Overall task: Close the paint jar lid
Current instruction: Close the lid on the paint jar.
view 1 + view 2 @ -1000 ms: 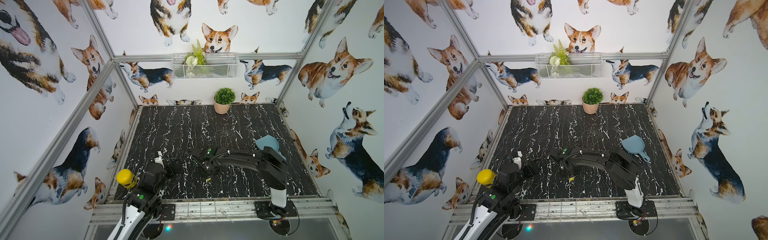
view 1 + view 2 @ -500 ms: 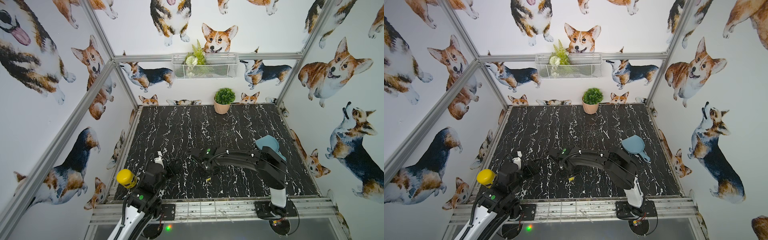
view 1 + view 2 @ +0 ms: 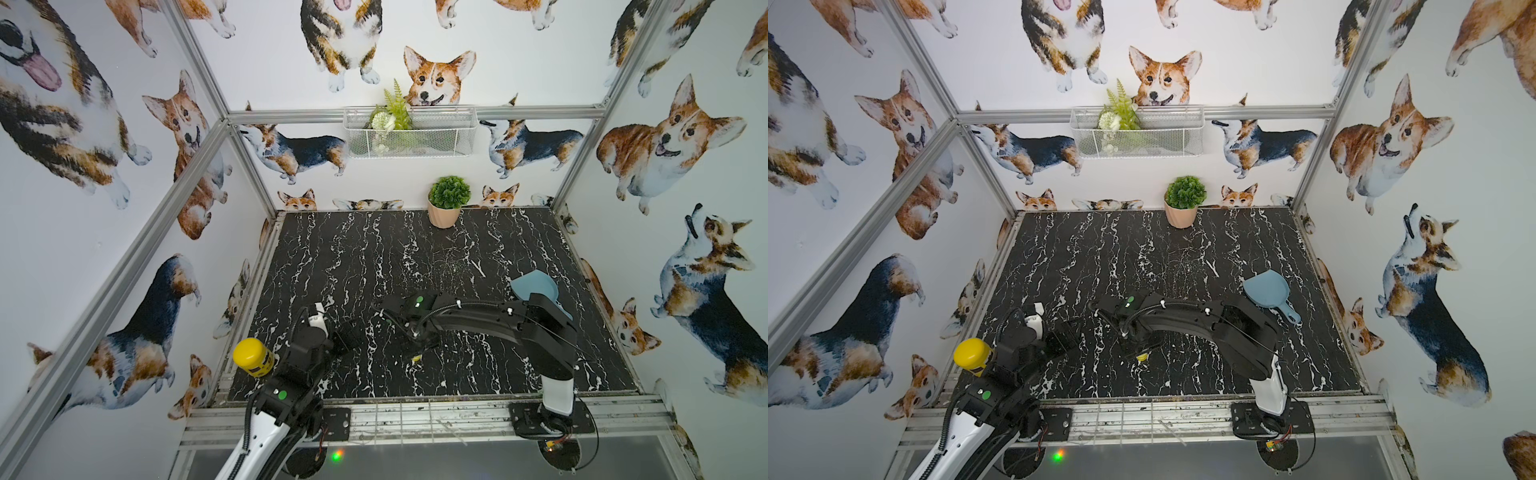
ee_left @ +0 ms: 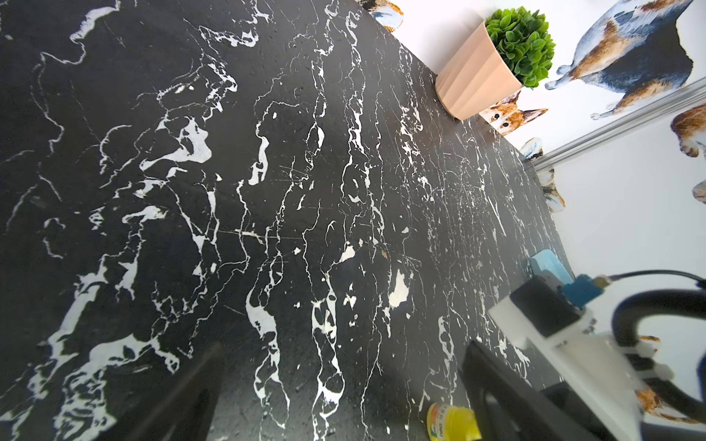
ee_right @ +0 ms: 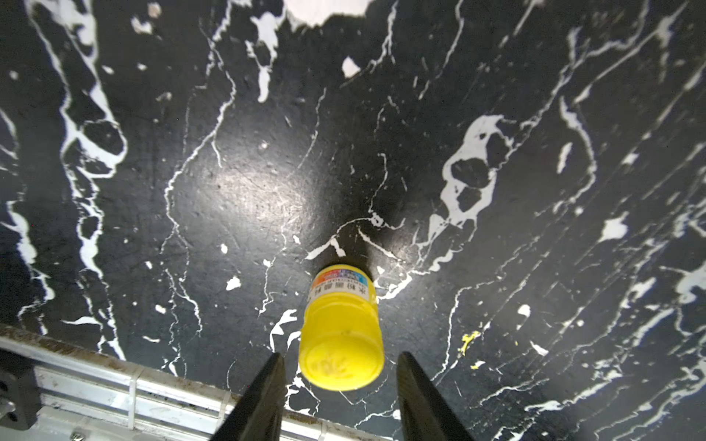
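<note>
Marble surface (image 5: 237,191) is carrying the paint jar (image 5: 341,296) near its front edge, lid (image 5: 341,364) on. Right claw (image 5: 342,357) is straddling it, apart; left claw (image 4: 344,349) is gaping empty. Risk: skewed retreat clipping, tipping it.

The paint jar (image 5: 341,305) is a tiny, stubby yellow pot with a white label of dark characters and a many-coloured band round its lower part. It stands upright on the black marbled tabletop (image 5: 229,191), well apart from the plant pot (image 3: 444,214) and towards the table's front edge from it. The lid (image 5: 341,362), a flat round yellow cap about as wide as the jar, sits level on top and covers its mouth; how tightly it is seated cannot be told.
</note>
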Tool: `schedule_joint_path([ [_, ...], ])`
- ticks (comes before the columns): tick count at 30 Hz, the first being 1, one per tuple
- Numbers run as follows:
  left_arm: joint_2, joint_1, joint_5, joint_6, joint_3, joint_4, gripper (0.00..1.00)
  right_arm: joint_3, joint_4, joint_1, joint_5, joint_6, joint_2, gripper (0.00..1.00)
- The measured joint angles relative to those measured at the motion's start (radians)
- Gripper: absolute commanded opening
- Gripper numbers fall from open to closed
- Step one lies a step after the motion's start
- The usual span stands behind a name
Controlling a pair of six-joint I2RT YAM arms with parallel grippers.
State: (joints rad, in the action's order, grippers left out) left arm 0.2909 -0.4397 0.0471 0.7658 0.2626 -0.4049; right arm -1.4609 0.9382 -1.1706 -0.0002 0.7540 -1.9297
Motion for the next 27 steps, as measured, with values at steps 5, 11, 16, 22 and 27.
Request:
schedule_joint_path([
  [5, -0.001, 0.0, 0.0, 0.0, 0.0, 0.0, 1.0, 0.017, -0.026, -0.001, 0.0, 0.0, 0.037, 0.58],
  [11, 0.0, 0.0, 0.0, 0.0, 0.0, 0.0, 1.0, 0.059, -0.057, -0.001, 0.013, 0.0, 0.114, 0.38],
  [16, 0.002, 0.0, 0.0, 0.0, 0.0, 0.0, 1.0, 0.165, -0.145, 0.02, -0.014, 0.01, 0.209, 0.0],
  [22, 0.004, 0.0, 0.0, -0.003, 0.0, 0.0, 1.0, 0.191, -0.224, 0.042, -0.087, 0.019, 0.187, 0.0],
  [27, 0.005, 0.0, 0.0, -0.003, 0.0, 0.0, 1.0, 0.185, -0.244, 0.039, -0.116, 0.019, 0.166, 0.0],
])
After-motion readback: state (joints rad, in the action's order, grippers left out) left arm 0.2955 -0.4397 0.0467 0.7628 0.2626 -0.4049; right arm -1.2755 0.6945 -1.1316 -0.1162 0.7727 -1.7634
